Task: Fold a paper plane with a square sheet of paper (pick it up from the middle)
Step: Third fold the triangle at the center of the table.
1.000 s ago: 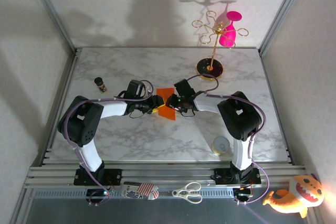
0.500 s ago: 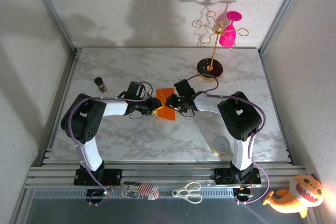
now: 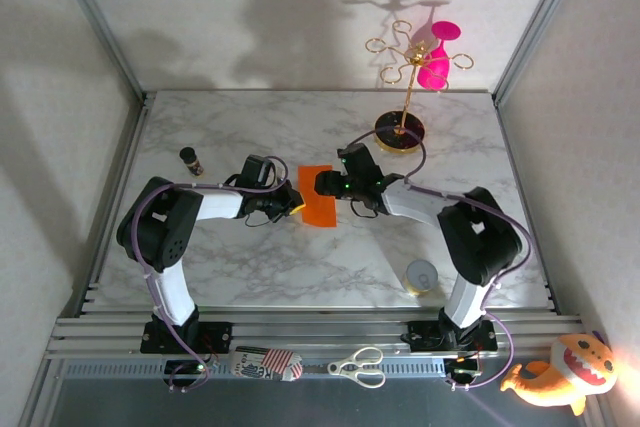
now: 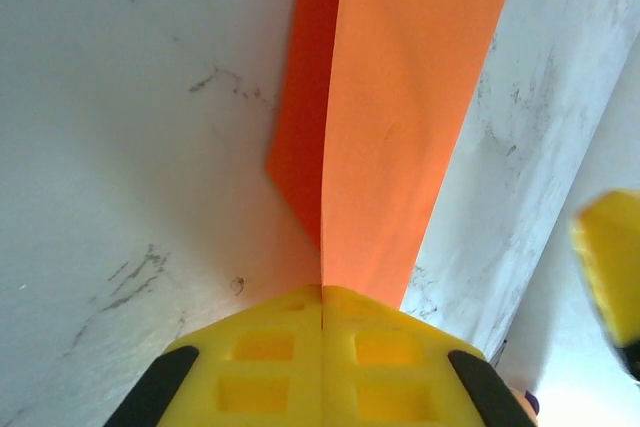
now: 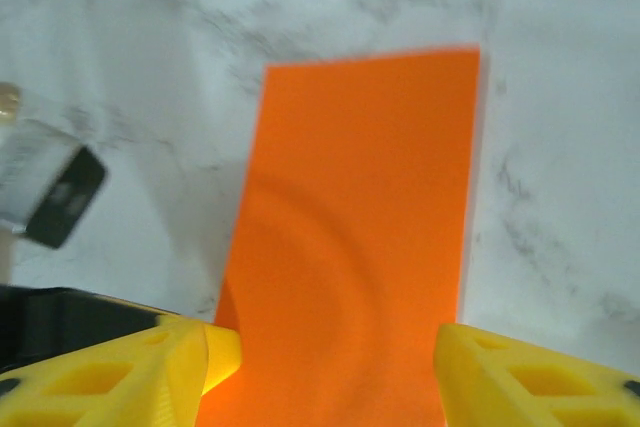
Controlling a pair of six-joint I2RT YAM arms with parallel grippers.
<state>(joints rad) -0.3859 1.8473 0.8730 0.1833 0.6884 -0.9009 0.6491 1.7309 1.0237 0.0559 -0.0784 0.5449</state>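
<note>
Mid-desk (image 3: 250,267), the left gripper (image 4: 322,299) pinches the folded orange paper (image 3: 318,209) at its end, jaws pressed together, apparently to anchor it flat. The right gripper (image 5: 325,352) hovers above, jaws spread wide, probably poised for the next crease.

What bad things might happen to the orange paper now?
1. The left gripper pinches just one edge of the folded orange paper. A hard pull might tear it or let it slip out.
2. The two layers look a bit uneven near that pinch, so the next crease may come out crooked.
3. The right gripper is open over the paper. Closing carelessly might crumple it.
</note>
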